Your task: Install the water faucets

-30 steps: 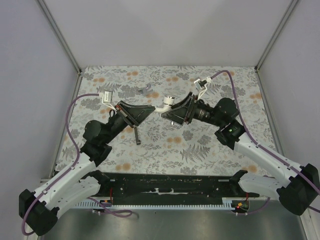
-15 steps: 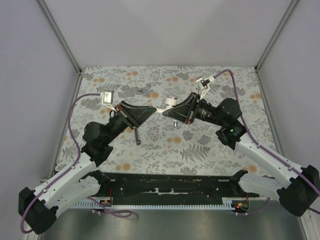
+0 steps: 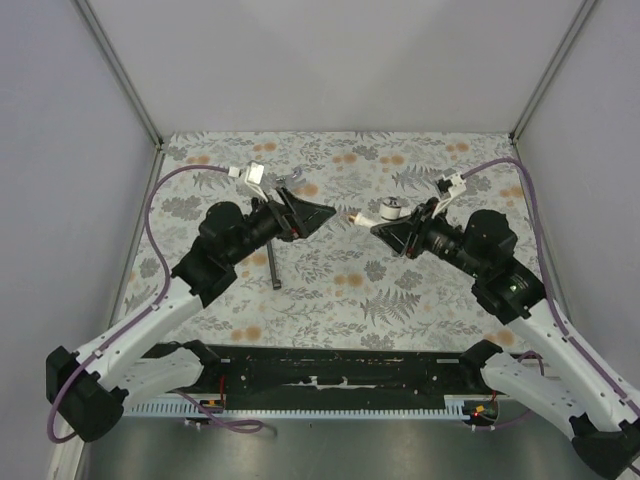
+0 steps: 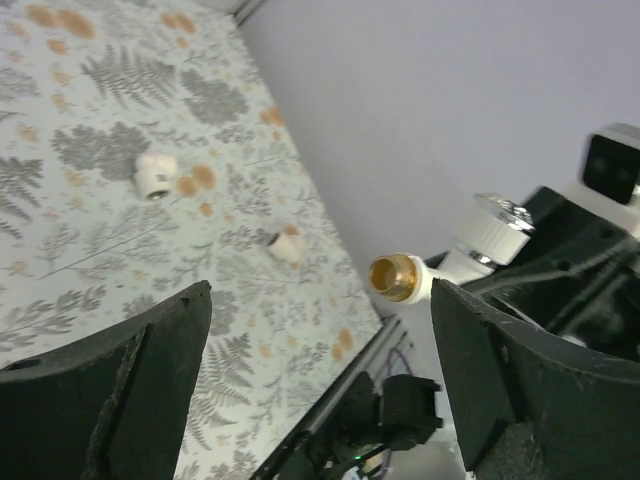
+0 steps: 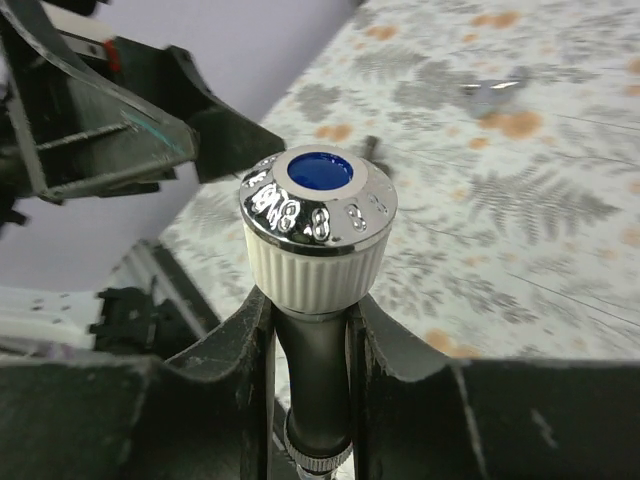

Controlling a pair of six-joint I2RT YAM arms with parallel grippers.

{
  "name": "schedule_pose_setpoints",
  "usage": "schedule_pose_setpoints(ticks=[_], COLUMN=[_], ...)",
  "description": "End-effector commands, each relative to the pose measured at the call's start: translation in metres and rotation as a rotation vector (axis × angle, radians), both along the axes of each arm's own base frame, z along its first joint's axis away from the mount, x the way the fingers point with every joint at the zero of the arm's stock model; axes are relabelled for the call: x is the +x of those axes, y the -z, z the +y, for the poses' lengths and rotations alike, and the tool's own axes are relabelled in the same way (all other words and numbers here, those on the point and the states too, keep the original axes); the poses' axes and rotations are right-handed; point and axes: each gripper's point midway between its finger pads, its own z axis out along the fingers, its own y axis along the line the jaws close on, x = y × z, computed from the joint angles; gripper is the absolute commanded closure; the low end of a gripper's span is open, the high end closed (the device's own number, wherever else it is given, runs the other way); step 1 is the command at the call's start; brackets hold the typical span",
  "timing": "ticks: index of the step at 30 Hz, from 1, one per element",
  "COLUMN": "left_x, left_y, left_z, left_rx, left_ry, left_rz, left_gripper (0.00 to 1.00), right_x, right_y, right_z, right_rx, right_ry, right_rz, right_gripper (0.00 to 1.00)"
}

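One faucet (image 5: 318,235) in right gripper (image 5: 310,345); its embossed lettering unreadable.

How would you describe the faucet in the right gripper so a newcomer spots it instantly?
Above the floral tablecloth, find the right gripper at centre-right. The water faucet it clamps is white, with a ribbed chrome-capped knob, blue centre and brass threaded tip, unlike the dark T-shaped tool lying near the left gripper.
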Motion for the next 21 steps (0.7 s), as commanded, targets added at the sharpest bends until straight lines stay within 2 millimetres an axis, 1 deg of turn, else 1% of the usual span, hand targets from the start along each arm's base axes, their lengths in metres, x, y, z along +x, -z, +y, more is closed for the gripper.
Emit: schedule_pose_setpoints(ticks=[1,2,3,4,5,6,7,10,13,14,18,21], left_x=[0.031,0.038,0.046,0.054,0.059,0.066,0.074,0.094,0.116,0.125,0.146,0.161], left_y=[0.034,0.041,0.043,0.055,0.055,0.067,0.074,0.09,0.116,0.12,0.147,0.174], left_z=[-0.002,-0.007,-0.012,-0.02,-0.027,-0.037,-0.046,-0.073,-0.099,-0.108,-0.139,-0.16], left_rx=[0.244,0.274,0.289,0.325,0.339,0.369,0.395,0.461,0.555,0.58,0.643,0.689], left_ry=[-0.065,-0.067,-0.068,-0.06,-0.054,-0.047,-0.045,-0.048,-0.074,-0.087,-0.104,-0.082], left_rz=[0.05,0.067,0.079,0.102,0.101,0.119,0.13,0.146,0.154,0.145,0.132,0.125], left_gripper=[0.06,0.06,0.06,0.06,0.06,0.06,0.06,0.06,0.06,0.06,0.1,0.12], right_x=[0.014,0.014,0.013,0.011,0.009,0.007,0.004,-0.001,-0.005,-0.006,-0.012,-0.016], right_y=[0.01,0.012,0.011,0.011,0.01,0.01,0.011,0.015,0.019,0.021,0.025,0.027], right_z=[-0.065,-0.079,-0.089,-0.098,-0.106,-0.113,-0.121,-0.143,-0.154,-0.158,-0.169,-0.175], right_rx=[-0.223,-0.246,-0.258,-0.271,-0.279,-0.287,-0.299,-0.327,-0.36,-0.369,-0.38,-0.383], right_ry=[0.3,0.359,0.404,0.435,0.463,0.49,0.519,0.602,0.633,0.65,0.685,0.708], right_rz=[-0.065,-0.069,-0.077,-0.087,-0.1,-0.11,-0.116,-0.111,-0.113,-0.111,-0.099,-0.086], right_gripper=[1.0,1.0,1.0,1.0,1.0,1.0,1.0,1.0,1.0,1.0,1.0,1.0])
